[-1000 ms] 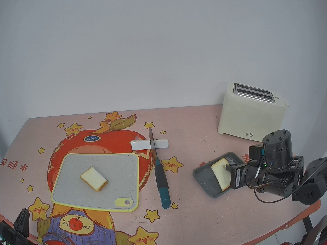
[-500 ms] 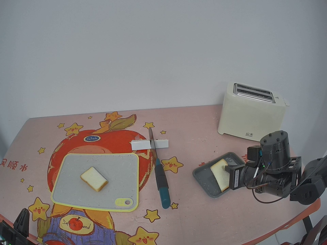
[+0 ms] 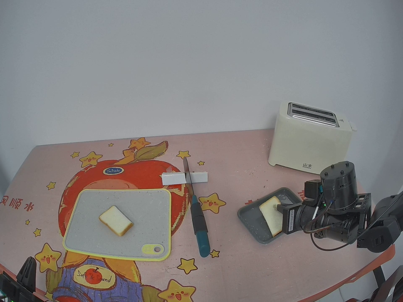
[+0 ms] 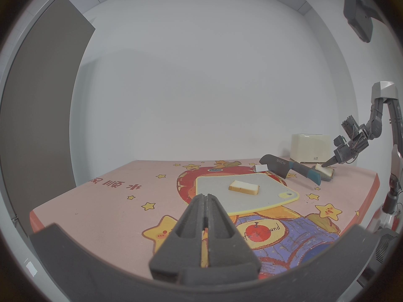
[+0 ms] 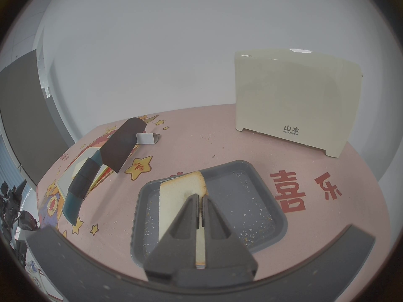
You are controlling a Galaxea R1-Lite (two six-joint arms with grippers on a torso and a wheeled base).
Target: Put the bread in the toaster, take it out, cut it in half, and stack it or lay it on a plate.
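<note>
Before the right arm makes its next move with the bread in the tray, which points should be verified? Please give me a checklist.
1. Right gripper holds the bread slice: ok, shut on its edge.
2. Slice lifted clear of the tray: cannot tell; it stands tilted in it.
3. Toaster slots empty: ok.
4. Left gripper out of the way: ok, shut, at the table's near-left edge.
5. Knife away from the tray: ok, it lies beside the cutting board.

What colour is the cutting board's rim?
Yellow-green around a grey face; the cutting board shows best in the head view.
</note>
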